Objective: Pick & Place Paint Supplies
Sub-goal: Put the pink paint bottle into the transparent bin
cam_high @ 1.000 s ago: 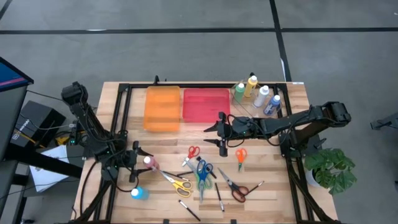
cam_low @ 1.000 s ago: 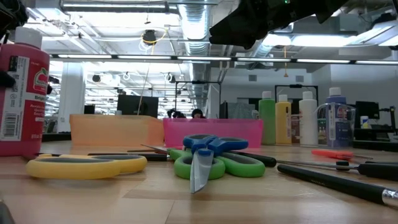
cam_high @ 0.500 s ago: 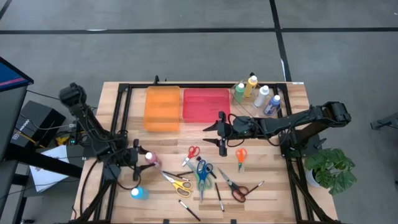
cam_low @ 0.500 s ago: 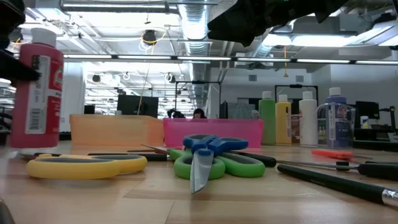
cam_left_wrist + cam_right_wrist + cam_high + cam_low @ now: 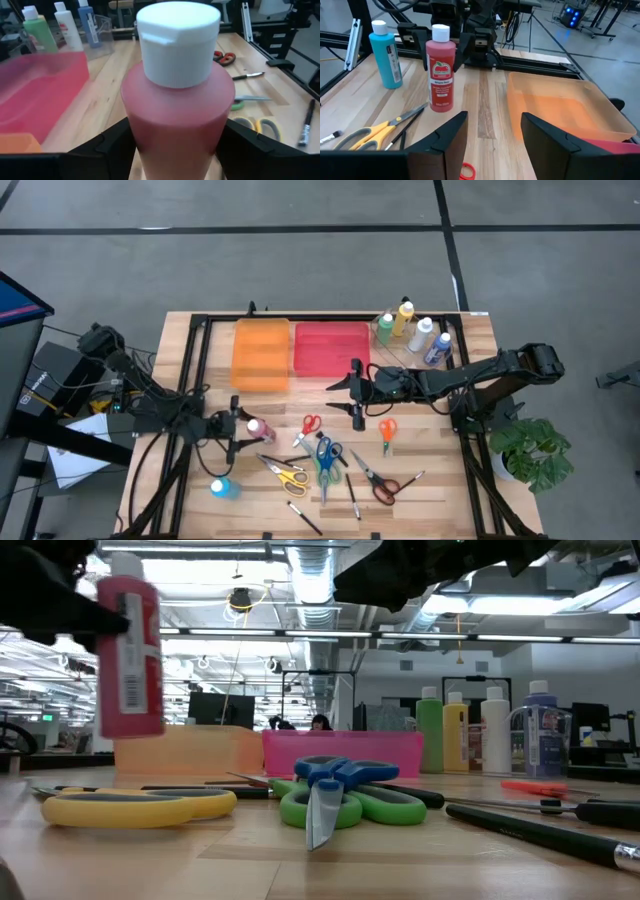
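A pink paint bottle (image 5: 257, 428) with a white cap hangs upright over the table's left half, and my left gripper (image 5: 244, 430) is shut on it. The low view shows the bottle (image 5: 130, 650) clear of the wood. A blue bottle (image 5: 222, 488) stands near the front left. Several scissors, among them a yellow pair (image 5: 288, 476) and a blue-green pair (image 5: 325, 460), lie flat mid-table with thin brushes (image 5: 352, 498). My right gripper (image 5: 356, 394) hovers open over the table's middle, near the pink bin, touching nothing. My left gripper pinches the pink bottle's body (image 5: 137, 145) just below the shoulder, one finger (image 5: 112, 147) on each of two opposite sides. The fingers come in about level from the table's left side. The bottle stays upright, cap up, lifted clear of the table.
An orange bin (image 5: 262, 352) and a pink bin (image 5: 332, 348) sit side by side at the far middle. Green, yellow, white and blue bottles (image 5: 410, 330) stand at the far right, some in a clear container. A potted plant (image 5: 535, 455) stands off the right edge.
My left gripper has swung toward the table's right and risen, carrying the pink bottle. The bottle stood on the wood a second ago and now hangs upright, clear of it, nearer the scissors.
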{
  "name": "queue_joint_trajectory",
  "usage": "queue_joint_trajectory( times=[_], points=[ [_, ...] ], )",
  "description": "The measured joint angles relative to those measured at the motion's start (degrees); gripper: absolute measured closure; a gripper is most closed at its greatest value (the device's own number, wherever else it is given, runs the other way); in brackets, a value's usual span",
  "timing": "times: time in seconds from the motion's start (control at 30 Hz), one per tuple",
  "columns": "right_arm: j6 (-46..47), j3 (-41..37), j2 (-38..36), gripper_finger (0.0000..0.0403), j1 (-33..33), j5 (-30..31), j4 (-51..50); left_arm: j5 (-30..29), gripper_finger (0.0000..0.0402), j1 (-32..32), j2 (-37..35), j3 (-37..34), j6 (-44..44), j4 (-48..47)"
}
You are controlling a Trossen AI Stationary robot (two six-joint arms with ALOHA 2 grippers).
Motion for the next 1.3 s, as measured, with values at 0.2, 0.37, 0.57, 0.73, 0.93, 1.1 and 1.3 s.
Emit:
queue_joint_trajectory(
  times=[0.2, 0.37, 0.57, 0.73, 0.93, 1.1, 1.3],
  points=[
    [-0.1, 0.0, 0.0, 0.0188, -0.7, 0.0, 0.0, 9.6, 0.0169, 10.0, 0.0, 2.3, 5.0, 0.6],
    [-0.1, 0.0, 0.0, 0.0158, -1.4, 0.1, 0.0, 19.0, 0.0169, 18.3, 0.0, 4.9, 7.7, -0.1],
    [-0.9, 2.3, 0.0, 0.0153, -1.5, 0.0, -0.1, 26.7, 0.0169, 26.2, 0.4, 5.6, 7.8, -0.9],
    [-1.3, 5.9, 0.0, 0.0153, -1.4, 0.0, -3.1, 32.3, 0.0169, 30.2, 2.9, 5.6, 9.0, -0.6],
    [-1.3, 11.9, 0.9, 0.0153, -1.5, 0.1, -10.3, 33.9, 0.0169, 31.7, 7.6, 7.0, 9.6, 0.1],
    [-2.7, 21.6, 7.2, 0.0153, -1.5, 0.1, -18.8, 34.0, 0.0169, 31.7, 11.5, 10.2, 13.7, 0.3],
    [-5.7, 36.2, 18.2, 0.0153, -1.3, 0.0, -35.2, 35.3, 0.0169, 31.7, 14.5, 12.3, 14.9, -0.3]
  ],
)
